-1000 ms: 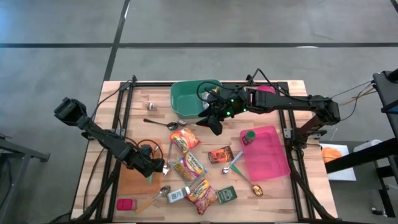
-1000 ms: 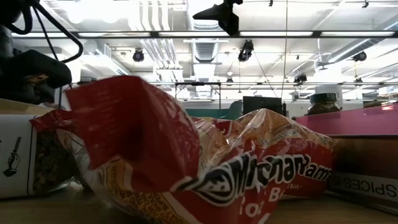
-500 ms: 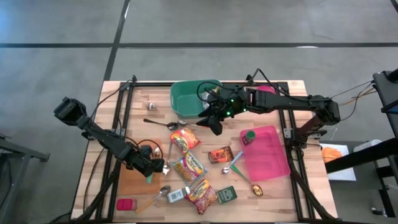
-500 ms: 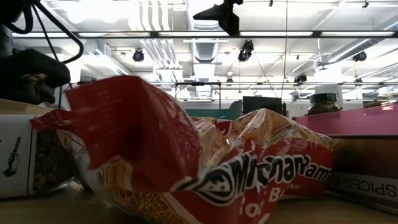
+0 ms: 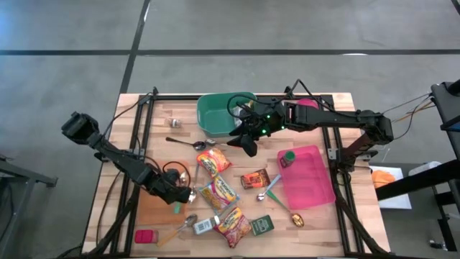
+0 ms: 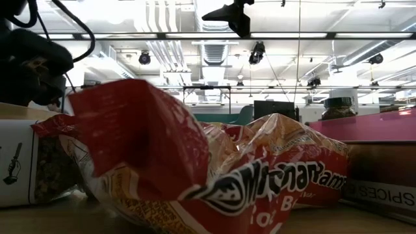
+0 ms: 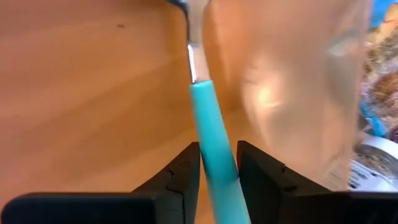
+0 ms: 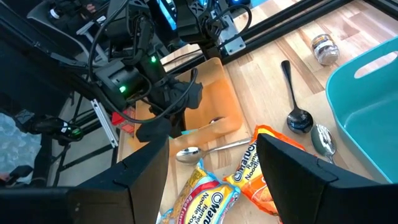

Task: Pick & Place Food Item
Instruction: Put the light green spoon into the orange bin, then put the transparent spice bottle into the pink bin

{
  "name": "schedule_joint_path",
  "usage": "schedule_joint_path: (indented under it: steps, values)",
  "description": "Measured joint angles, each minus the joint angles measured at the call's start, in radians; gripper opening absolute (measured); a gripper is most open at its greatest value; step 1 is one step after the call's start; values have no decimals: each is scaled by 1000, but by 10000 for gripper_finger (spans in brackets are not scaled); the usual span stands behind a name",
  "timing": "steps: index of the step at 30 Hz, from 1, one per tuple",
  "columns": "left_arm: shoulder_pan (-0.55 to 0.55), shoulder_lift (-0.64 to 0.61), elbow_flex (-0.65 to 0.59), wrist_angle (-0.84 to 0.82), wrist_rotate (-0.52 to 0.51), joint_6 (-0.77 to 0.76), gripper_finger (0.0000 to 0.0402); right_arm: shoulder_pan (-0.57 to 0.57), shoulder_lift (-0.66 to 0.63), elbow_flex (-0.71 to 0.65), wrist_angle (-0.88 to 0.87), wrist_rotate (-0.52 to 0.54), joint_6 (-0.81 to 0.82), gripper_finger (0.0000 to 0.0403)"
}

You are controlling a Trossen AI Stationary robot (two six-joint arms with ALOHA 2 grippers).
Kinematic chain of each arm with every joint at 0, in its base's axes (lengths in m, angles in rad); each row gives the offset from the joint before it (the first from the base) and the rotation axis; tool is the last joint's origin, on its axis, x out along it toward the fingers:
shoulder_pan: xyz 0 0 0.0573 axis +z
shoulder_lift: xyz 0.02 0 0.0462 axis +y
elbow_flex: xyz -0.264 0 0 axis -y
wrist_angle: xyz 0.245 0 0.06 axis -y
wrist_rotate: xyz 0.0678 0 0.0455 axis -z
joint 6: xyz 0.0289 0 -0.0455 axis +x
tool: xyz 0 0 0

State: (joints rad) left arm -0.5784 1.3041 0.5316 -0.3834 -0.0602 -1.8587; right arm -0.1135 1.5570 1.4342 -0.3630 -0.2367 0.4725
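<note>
Ramen packets crowd the near side of the table: the low view is almost filled by one red-and-orange noodle packet (image 6: 214,175), and from above several more lie in a loose cluster at mid-table, among them an upper packet (image 5: 213,161). These look like the food items the task means, and none is held. Just left of that cluster, the left gripper (image 5: 180,196) sits low over an orange bin; its wrist view shows the two dark fingers (image 7: 181,180) flanking the handle of a teal-handled spoon (image 7: 208,149), with a thin gap on each side, so the jaws look slightly parted and the spoon seems to be loosely between them rather than clamped. To finish this step cleanly, I would let the jaws open enough that neither pad drags the handle, then lift straight up before moving sideways, since the spoon lies right beside the bin's see-through side wall and a packet edge. Farther back, the right gripper (image 5: 246,143) hovers with its fingers part open and empty, between the green bin (image 5: 208,115) and the pink tray (image 5: 316,183), above the upper ramen packet and well placed to descend on it.
</note>
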Motion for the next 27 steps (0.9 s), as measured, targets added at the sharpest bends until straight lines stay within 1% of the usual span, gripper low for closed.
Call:
schedule_joint_path:
  steps: [4,7,19,22,27]
  values:
    - [8,0,0,6,-1,-8,138,0,0,0,0,0,0,238]
    - [15,0,-3,5,23,-23,150,0,0,0,0,0,0,238]
    - [19,-19,-3,7,28,-21,160,0,0,0,0,0,-1,238]
    - [19,-47,-3,8,28,10,185,0,0,0,0,0,-4,238]
    - [19,-111,-3,7,38,23,251,0,0,0,0,0,-9,238]
